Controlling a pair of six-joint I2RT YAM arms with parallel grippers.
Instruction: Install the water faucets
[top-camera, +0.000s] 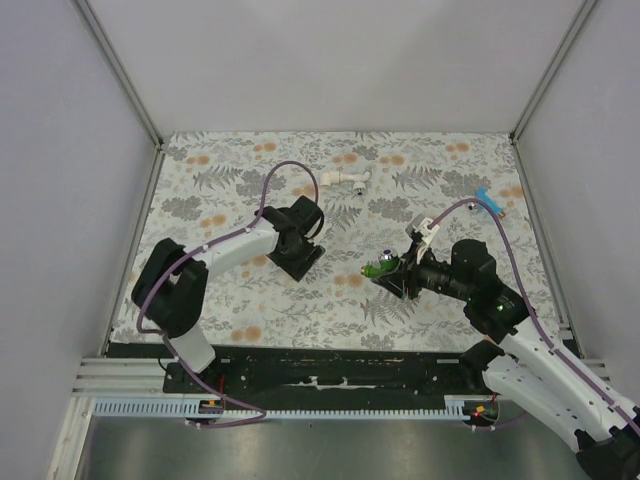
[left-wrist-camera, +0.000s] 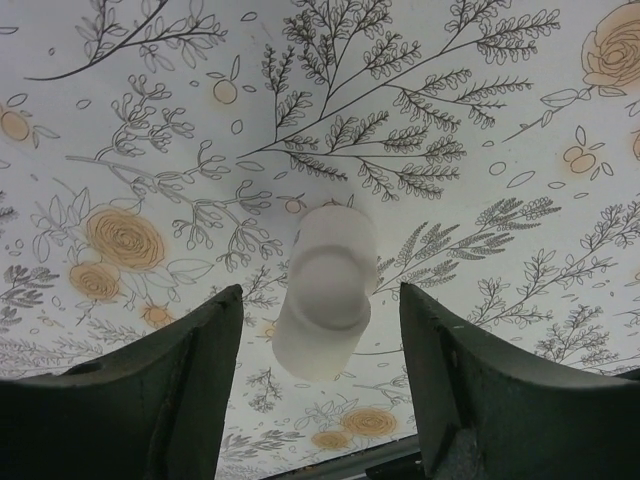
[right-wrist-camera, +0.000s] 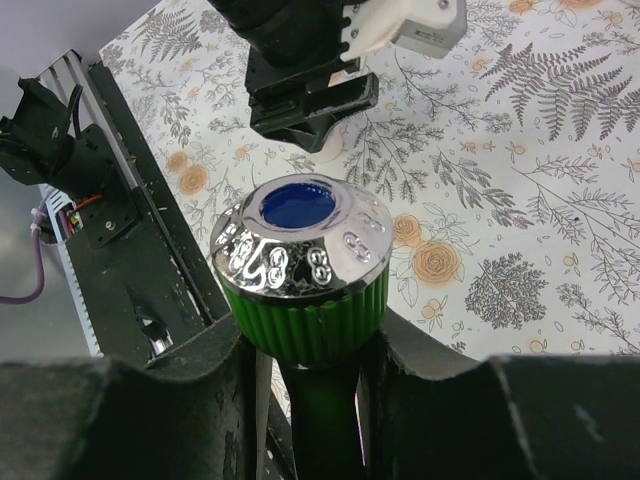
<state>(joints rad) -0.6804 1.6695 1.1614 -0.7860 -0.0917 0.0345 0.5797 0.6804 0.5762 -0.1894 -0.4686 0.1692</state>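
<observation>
Soft, even light from overhead fills all three views, leaving only faint shadows on the floral tablecloth (top-camera: 250, 300). In the right wrist view, the chrome cap (right-wrist-camera: 300, 250) of the green faucet (right-wrist-camera: 310, 335) throws bright glints. In the left wrist view, the close white elbow fitting (left-wrist-camera: 322, 300) looks soft and slightly out of focus.

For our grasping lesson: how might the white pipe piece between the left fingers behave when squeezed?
The white pipe piece looks round and smooth, so it may roll or slip from the left fingers. It looks like rigid plastic, probably light and unbending.
</observation>
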